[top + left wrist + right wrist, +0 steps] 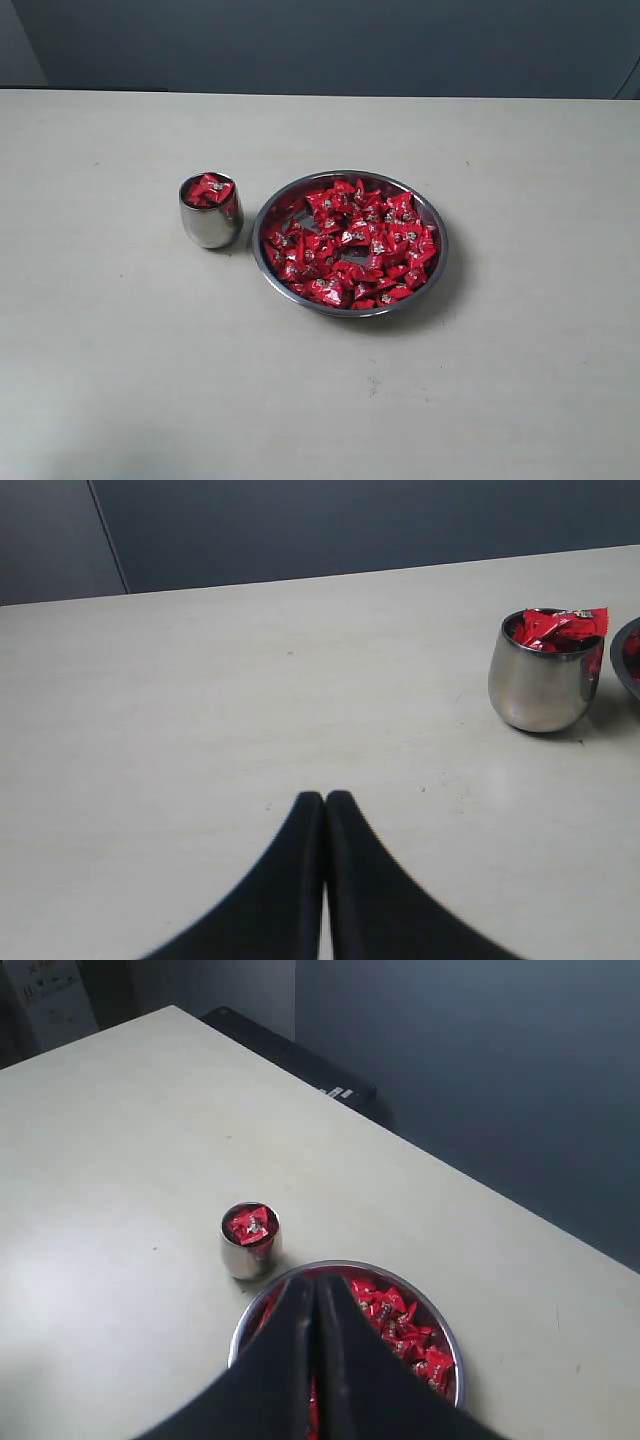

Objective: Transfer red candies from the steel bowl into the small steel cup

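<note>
Red candies [355, 245] already top up the small steel cup [210, 222], but loads are left in the steel bowl [283, 205] just beside it on the desk [120, 380]. Left tool [325, 798] and right tool [315, 1282] are both pinched closed, holding nothing.

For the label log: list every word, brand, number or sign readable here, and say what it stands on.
None can be read.
Candies: silver-grey marks on the red wrappers, too small to read.
Pale box beyond the table: dark marks, too blurred to read.
</note>
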Robot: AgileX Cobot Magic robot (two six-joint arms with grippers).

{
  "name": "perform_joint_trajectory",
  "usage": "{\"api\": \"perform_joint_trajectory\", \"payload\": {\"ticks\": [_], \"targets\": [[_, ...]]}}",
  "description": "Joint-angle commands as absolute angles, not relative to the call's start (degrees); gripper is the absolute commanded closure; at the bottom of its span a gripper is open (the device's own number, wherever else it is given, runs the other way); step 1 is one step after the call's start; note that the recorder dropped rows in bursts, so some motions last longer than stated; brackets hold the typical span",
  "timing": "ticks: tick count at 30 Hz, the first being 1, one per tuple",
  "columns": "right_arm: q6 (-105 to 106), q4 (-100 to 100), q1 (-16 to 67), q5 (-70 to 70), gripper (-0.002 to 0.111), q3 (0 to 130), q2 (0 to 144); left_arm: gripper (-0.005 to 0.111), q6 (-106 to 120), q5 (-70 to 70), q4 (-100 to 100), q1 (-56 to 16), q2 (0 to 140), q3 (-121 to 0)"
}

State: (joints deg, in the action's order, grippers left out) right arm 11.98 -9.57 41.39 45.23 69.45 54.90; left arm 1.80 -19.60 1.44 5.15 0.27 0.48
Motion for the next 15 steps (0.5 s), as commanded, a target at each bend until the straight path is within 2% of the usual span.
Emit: {"api": "perform_joint_trajectory", "payload": {"ticks": [1, 15], "targets": [[11.6, -9.7, 41.3, 45.1, 0.108, 69.3, 54.6, 0.106, 1.7, -19.3, 1.6, 5.1, 0.0, 0.0], [7.4, -9.5, 41.3, 44.0, 0.108, 69.0, 54.6, 0.106, 1.7, -19.3, 1.6, 5.1, 0.0, 0.0]]}}
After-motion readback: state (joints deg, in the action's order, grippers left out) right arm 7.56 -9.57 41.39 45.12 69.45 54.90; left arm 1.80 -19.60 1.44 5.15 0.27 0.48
